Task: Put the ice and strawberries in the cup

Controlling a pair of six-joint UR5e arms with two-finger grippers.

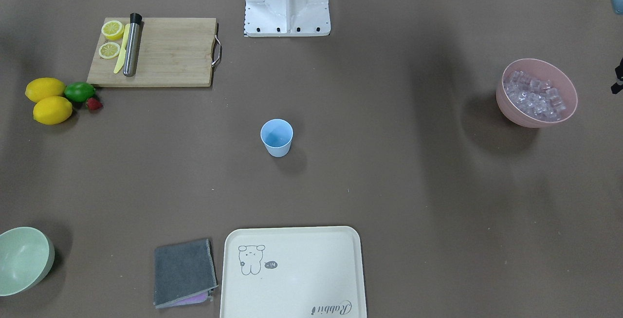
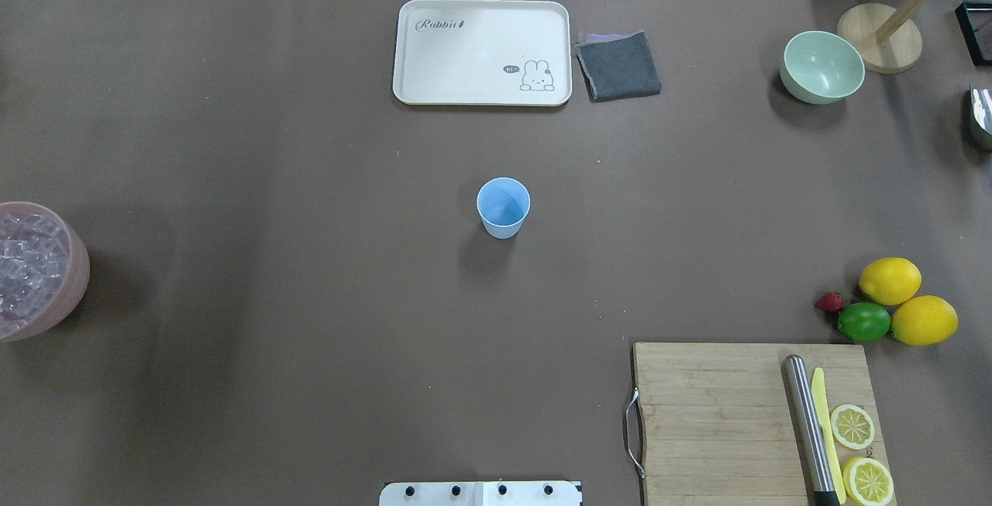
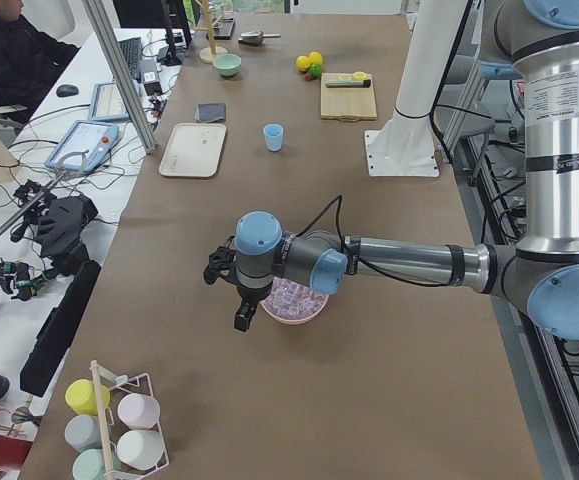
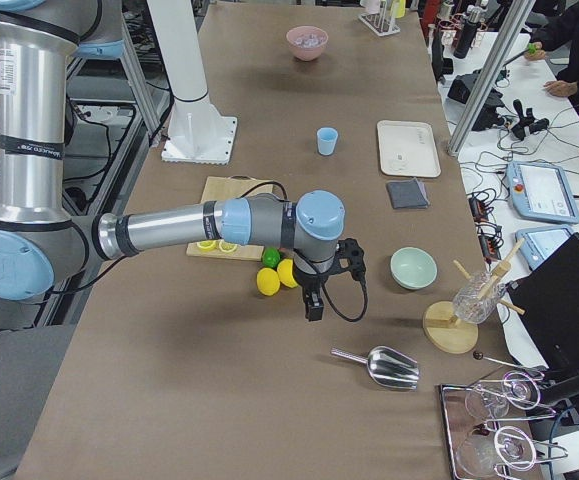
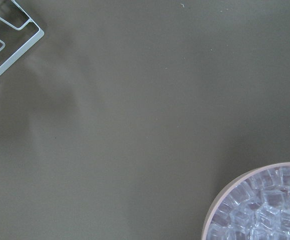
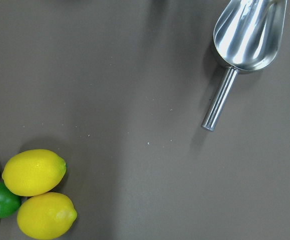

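The light-blue cup (image 2: 503,208) stands upright and empty at the table's middle, also in the front view (image 1: 276,137). The ice (image 1: 535,95) fills a pink bowl (image 1: 516,113) at the table's left end; the left wrist view shows it at lower right (image 5: 265,210). The strawberry (image 2: 828,303) lies beside the lime at the right end. My left gripper (image 3: 241,305) hangs just beside the pink bowl, near its rim. My right gripper (image 4: 314,303) hangs over the table past the lemons. Both are open.
Two lemons (image 2: 890,280) and a lime (image 2: 863,321) lie by the cutting board (image 2: 736,413), which bears a knife, a steel rod and lemon slices. A cream tray (image 2: 480,53), grey cloth (image 2: 618,64) and pale green bowl (image 2: 821,64) line the far edge. A metal scoop (image 6: 247,35) lies near my right gripper.
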